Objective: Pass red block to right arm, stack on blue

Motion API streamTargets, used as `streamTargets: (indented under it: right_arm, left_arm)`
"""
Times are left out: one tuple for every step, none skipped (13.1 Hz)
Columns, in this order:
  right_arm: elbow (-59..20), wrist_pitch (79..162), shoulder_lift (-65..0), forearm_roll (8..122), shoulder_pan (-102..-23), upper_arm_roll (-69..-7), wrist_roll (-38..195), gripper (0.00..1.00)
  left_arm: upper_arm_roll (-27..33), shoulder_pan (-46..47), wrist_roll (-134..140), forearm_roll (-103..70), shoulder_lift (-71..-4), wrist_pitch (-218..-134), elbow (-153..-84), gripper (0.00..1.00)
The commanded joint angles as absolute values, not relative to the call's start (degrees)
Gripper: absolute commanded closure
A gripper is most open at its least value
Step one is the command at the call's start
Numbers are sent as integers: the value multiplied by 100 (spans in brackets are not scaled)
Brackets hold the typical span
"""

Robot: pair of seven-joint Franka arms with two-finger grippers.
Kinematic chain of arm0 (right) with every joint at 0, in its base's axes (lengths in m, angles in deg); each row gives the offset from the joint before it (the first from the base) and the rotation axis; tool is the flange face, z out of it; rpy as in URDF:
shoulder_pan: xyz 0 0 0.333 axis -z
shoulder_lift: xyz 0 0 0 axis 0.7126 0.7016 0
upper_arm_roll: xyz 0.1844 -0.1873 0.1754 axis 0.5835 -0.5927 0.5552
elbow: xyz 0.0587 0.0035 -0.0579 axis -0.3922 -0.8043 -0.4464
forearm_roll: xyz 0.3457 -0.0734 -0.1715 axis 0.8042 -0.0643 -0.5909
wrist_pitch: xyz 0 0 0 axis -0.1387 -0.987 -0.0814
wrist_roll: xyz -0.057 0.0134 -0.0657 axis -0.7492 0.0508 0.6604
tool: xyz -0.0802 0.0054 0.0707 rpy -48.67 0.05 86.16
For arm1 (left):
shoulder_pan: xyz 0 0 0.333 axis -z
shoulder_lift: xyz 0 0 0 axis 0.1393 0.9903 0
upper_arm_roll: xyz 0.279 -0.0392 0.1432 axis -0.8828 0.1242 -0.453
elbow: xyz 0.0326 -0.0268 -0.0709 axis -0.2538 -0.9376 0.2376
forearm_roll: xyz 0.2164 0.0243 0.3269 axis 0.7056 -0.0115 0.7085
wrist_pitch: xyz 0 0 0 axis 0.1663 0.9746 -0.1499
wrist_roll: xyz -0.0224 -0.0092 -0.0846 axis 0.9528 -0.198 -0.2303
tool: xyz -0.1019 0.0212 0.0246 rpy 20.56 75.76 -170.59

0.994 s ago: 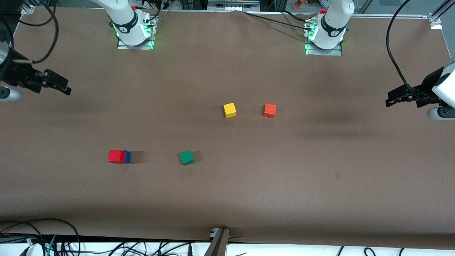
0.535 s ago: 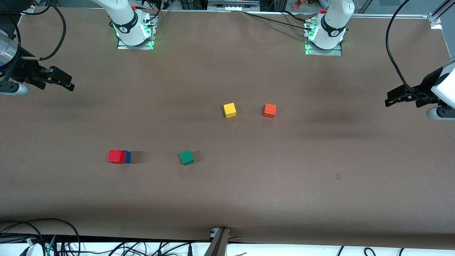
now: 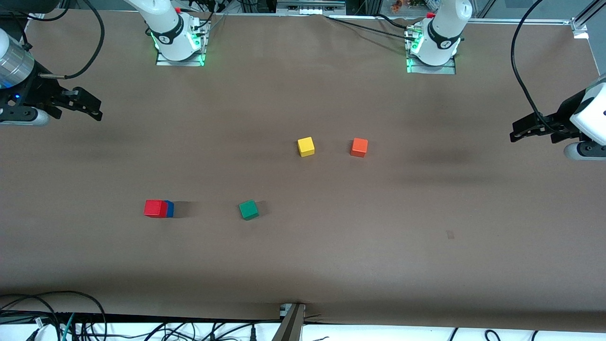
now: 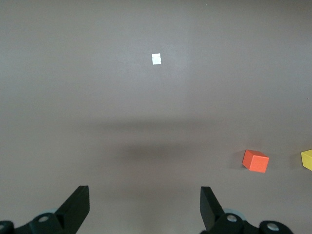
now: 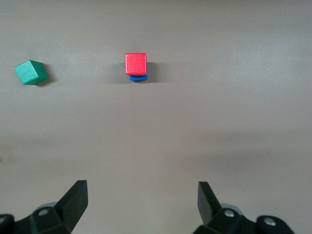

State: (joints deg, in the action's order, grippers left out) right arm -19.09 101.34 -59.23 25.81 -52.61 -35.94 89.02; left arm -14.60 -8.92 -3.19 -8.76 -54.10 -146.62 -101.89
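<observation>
Resting on the blue cube (image 3: 170,209), seemingly unlabelled red block (image 3: 155,208).

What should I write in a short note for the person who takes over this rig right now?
Left gripper: open, empty, over the table at the left arm's end.
Right gripper: open, empty, over the table at the right arm's end.
Red block: sits on the blue block, toward the right arm's end, beside the green cube.
Done: the stack stands, and neither gripper touches it.
Left: nothing on the stack that these views show.
</observation>
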Motion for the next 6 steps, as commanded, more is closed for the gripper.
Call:
streamTargets:
  right_arm:
    - [-1615,10112,-5736,2517,-5090,-3395,8890,0]
    - [-1535,10094,-5664,2517,-5081,-3395,8855,0]
    - [-1517,10094,-5628,2526,-5072,-3395,8855,0]
    - [-1508,10094,-5593,2534,-5072,-3395,8863,0]
    - [-1508,10085,-5593,2534,-5072,-3395,8864,0]
    - [-1534,10059,-5601,2534,-5063,-3404,8881,0]
  left_arm:
    - [-1458,-853,-254,-733,-5331,-14599,-10016,0]
    - [-1458,-853,-254,-733,-5331,-14599,-10016,0]
    - [-1458,-853,-245,-733,-5322,-14599,-10016,0]
    - [-1449,-836,-245,-733,-5322,-14599,-10016,0]
    - [-1458,-792,-245,-733,-5322,-14599,-10016,0]
    - [-1458,-783,-245,-733,-5322,-14599,-10016,0]
